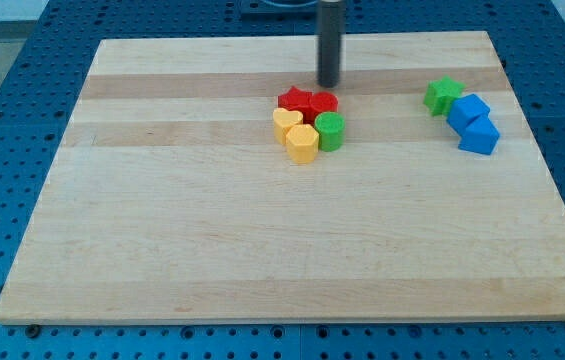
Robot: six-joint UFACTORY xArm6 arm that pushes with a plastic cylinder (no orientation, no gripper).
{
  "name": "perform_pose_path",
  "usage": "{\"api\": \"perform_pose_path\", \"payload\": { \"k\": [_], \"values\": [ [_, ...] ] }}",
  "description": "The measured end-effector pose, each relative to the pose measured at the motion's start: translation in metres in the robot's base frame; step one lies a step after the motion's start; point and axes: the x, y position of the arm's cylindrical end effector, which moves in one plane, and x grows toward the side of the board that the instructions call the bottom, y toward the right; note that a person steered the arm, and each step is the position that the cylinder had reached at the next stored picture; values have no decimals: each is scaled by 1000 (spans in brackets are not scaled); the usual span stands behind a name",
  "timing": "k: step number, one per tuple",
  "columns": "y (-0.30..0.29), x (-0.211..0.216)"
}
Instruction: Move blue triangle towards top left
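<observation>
Two blue blocks sit at the view's right. The upper one (469, 108) looks like a cube; the lower one (480, 135) has a sloped top and looks like the blue triangle, though the shape is hard to make out. A green star (443, 95) touches the upper blue block at its upper left. My tip (329, 84) is near the top centre of the board, far to the left of the blue blocks and just above a red block cluster.
A cluster sits at the board's centre top: a red star (295, 100), a red round block (323, 102), a green cylinder (330, 130), a yellow heart (285, 124) and a yellow hexagon (302, 144). The wooden board (262, 240) lies on a blue perforated table.
</observation>
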Motion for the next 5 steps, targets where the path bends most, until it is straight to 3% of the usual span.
{"api": "perform_pose_path", "payload": {
  "k": [3,5],
  "values": [
    [159,-10],
    [195,31]
  ]
}}
